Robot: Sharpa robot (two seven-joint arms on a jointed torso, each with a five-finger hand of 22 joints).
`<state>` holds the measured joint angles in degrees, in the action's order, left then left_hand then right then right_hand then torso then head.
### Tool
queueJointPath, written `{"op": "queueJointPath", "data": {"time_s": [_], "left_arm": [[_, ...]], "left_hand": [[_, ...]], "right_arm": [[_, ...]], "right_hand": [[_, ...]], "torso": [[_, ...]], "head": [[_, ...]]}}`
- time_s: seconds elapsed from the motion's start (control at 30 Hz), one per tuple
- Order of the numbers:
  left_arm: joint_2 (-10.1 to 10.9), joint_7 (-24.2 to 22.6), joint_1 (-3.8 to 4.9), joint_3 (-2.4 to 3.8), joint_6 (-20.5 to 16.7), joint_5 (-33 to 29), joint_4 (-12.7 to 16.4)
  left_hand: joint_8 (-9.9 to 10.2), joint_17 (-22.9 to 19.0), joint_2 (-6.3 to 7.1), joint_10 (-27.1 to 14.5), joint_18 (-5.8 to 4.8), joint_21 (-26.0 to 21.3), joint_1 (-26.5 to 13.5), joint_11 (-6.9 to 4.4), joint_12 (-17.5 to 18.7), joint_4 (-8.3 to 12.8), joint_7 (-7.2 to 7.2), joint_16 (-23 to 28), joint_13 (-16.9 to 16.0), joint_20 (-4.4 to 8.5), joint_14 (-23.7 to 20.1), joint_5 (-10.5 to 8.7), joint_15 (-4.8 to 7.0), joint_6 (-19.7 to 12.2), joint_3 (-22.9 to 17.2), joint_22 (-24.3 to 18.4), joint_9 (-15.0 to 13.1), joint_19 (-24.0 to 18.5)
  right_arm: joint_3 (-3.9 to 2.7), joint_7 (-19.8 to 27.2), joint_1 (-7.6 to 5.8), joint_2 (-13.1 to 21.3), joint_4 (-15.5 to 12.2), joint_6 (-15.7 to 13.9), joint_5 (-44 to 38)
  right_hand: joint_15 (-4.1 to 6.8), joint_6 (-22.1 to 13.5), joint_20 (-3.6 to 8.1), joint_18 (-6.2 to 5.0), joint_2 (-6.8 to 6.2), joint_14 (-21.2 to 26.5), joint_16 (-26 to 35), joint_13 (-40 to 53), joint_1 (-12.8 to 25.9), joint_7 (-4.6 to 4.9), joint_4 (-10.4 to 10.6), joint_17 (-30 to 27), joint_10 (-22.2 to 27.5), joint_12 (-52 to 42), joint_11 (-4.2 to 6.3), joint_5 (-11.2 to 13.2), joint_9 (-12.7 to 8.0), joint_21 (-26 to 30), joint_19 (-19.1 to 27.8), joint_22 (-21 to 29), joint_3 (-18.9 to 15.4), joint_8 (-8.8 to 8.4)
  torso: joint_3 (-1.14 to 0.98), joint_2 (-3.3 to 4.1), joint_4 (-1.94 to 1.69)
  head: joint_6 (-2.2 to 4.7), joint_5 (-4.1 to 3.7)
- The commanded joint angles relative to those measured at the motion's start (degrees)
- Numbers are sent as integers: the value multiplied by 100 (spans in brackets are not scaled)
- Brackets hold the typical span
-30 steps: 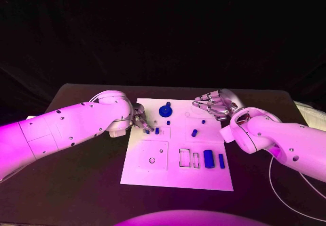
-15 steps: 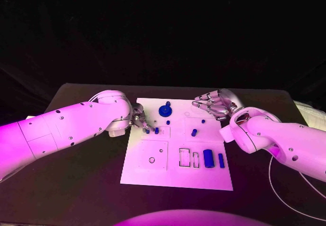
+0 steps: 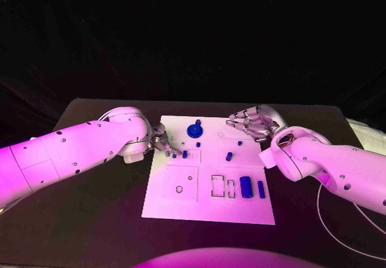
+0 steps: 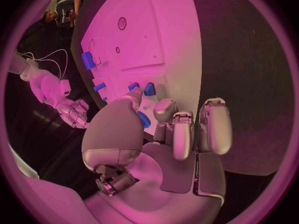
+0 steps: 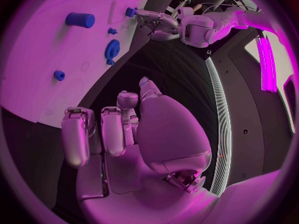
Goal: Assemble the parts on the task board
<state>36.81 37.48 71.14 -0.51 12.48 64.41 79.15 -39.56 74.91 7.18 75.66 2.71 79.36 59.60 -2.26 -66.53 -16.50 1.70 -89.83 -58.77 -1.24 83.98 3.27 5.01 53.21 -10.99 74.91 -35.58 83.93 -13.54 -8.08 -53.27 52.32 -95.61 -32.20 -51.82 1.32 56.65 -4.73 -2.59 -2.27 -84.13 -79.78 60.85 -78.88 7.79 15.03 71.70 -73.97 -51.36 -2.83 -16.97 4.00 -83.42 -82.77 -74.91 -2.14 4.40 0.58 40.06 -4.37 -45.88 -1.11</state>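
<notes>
The white task board (image 3: 205,204) lies in the middle of the black table. A blue gear (image 3: 196,131) and several small blue pegs (image 3: 229,156) stand on its far half, and two blue blocks (image 3: 246,187) sit near its right edge. My left hand (image 3: 163,142) is at the board's left edge, fingers curled, with nothing pinched between thumb and finger. Two pegs (image 4: 149,88) stand just past its fingertips. My right hand (image 3: 251,124) hovers over the board's far right corner, fingers apart, holding nothing. The gear (image 5: 112,49) is to the left of it.
The board's near left quarter has a square outline with small holes (image 3: 180,190), and narrow rectangular slots (image 3: 218,186) lie beside the blocks. A thin cable (image 3: 322,212) trails on the table under my right arm. Black table (image 3: 88,212) surrounds the board.
My left arm and wrist have shifted slightly to the left at the board's edge. The right hand and the parts on the board have stayed in place.
</notes>
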Motion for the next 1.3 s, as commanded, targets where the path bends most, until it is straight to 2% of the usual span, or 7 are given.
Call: {"op": "queueJointPath", "data": {"time_s": [0.03, 0.3, 0.53, 0.63, 0.8, 1.03, 1.3], "left_arm": [[21, -37, 11, 17, -365, -398, 40], [117, -679, 21, 31, -1292, -1252, 46], [142, -2130, 28, 29, -2143, -1340, -7], [73, -2721, 27, 16, -2272, -870, -75], [-130, -3681, 7, -36, -2207, -410, -246], [-437, -4177, -30, -121, -2245, 358, -500], [-673, -3997, -93, -182, -2149, 1467, -710]], "left_hand": [[-15, 1509, -93, -29, 25, -53, 21, -5, 52, 0, -14, -17, 26, 44, 602, 26, 52, 8, 82, 627, 9, 108], [232, 1389, -303, -1070, 167, -716, 386, 181, 1333, 4, 191, 66, 1502, -60, 565, 202, -79, -465, 393, 155, 151, -186], [588, -1564, -411, -2238, 753, -4064, 891, 589, 2188, -6, 599, 2653, 2257, -394, -839, 334, -450, -1131, 719, -2192, 527, -1810], [691, -3081, -352, -2514, 765, -4747, 1396, 717, 2498, 79, 765, 4243, 2662, -555, -1612, 337, -587, -1258, 863, -2698, 782, -1973], [1461, -3428, -287, -3050, 784, -5265, 2335, 766, 3129, 492, 577, 4638, 3293, -620, -1781, 265, -643, -1522, 829, -3131, 1518, -1989], [2026, -3585, -260, -2791, 777, -5210, 3077, 802, 3894, 926, 691, 4597, 4173, -524, -1409, 256, -604, -815, 391, -3174, 2146, -1573], [2516, -1299, -58, -2408, 587, -3658, 2850, 769, 4447, 973, 632, 2091, 4891, -470, -94, 244, -540, -198, 259, -2069, 2618, -547]], "right_arm": [[1, 76, 9, -4, 1, 91, -87], [1, 79, 26, -1, 11, 101, -72], [2, 72, 41, 6, 18, 106, -63], [2, 70, 47, 7, 19, 104, -62], [2, 70, 51, 1, 18, 103, -62], [2, 85, 53, -12, 23, 119, -46], [3, 108, 54, -24, 25, 147, -28]], "right_hand": [[19, 39, 6, -48, 40, -229, 21, -3, 28, 7, -8, -7, 26, -8, 6, -35, 6, 37, 49, -164, -33, -19], [19, 39, 6, -48, 39, -230, 23, -3, 44, 7, 4, -7, 24, -13, 5, -51, 6, 39, 49, -162, -50, -20], [19, 39, 6, -47, 41, -231, 24, -6, 52, 8, 10, -8, 25, -12, 4, -59, 6, 37, 46, -167, -58, -20], [19, 39, 6, -47, 41, -231, 24, -6, 52, 8, 10, -8, 25, -12, 4, -59, 6, 37, 46, -167, -58, -20], [19, 39, 6, -47, 44, -231, 24, -4, 50, 7, 9, -7, 23, -16, 5, -64, 6, 38, 47, -166, -58, -20], [19, 39, 6, -48, 49, -231, 25, -7, 43, 6, 7, -7, 24, -14, 6, -69, 7, 40, 48, -162, -57, -19], [20, 39, 6, -49, 61, -231, 29, -8, 35, 6, 5, -13, 24, -15, 7, -76, 7, 42, 49, -160, -54, -19]], "torso": [[-2, -4, 1], [-6, -9, -1], [-8, -13, -3], [-6, -15, -7], [-4, -6, 0], [-7, -2, 11], [-1, -2, -2]], "head": [[-7, -3], [2, 5], [12, -10], [26, -3], [51, -12], [75, -70], [78, -84]]}}
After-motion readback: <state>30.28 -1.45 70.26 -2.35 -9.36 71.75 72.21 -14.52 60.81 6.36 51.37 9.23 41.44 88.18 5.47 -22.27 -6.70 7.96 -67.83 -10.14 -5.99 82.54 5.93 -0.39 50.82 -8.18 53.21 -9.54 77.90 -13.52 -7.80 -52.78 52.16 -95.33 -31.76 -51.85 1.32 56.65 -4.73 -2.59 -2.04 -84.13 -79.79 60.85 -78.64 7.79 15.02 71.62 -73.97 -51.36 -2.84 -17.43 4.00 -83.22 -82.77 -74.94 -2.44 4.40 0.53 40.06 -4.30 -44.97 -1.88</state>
